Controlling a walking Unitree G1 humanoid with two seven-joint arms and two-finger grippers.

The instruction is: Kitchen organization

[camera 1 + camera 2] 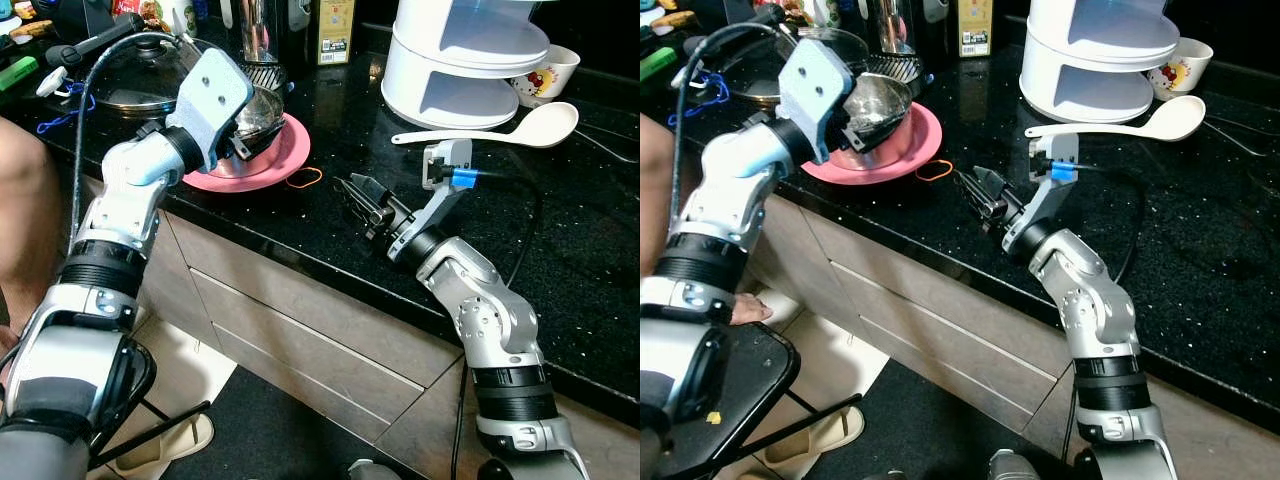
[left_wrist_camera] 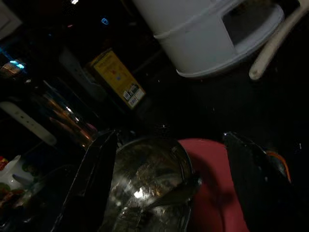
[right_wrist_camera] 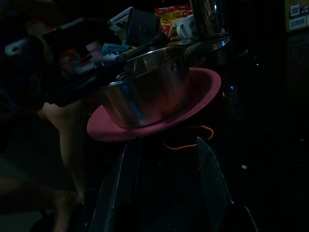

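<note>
1. On the black desk, near its front edge and toward my left, a steel pot sits on a pink plate. The plate lies flat and the pot stands upright on it, its open mouth facing straight up.
2. My left tool is at the pot. In the left wrist view its two dark fingers stand wide apart, one on either side of the pot's rim, and I cannot see them pressing on the metal, so I judge it open around the pot and holding nothing.
3. My right tool hovers low over the desk, to the right of the plate and apart from it, fingers pointing at the plate. In the right wrist view its fingers are spread with nothing between them.
4. An orange rubber band lies on the desk just beside the plate's right edge, between the plate and my right tool.
5. What the next move turns on, as I judge it: the pot lies straight ahead of my left tool, already between its fingers, while my right tool would have to cross the band and the plate's rim to reach it. My left arm is clearly the nearer one.
6. Farther back stand a white tiered rack and a white ladle, its long axis running left to right, bowl to the right, well apart from both tools.
7. A glass pot lid rests behind my left arm.
</note>
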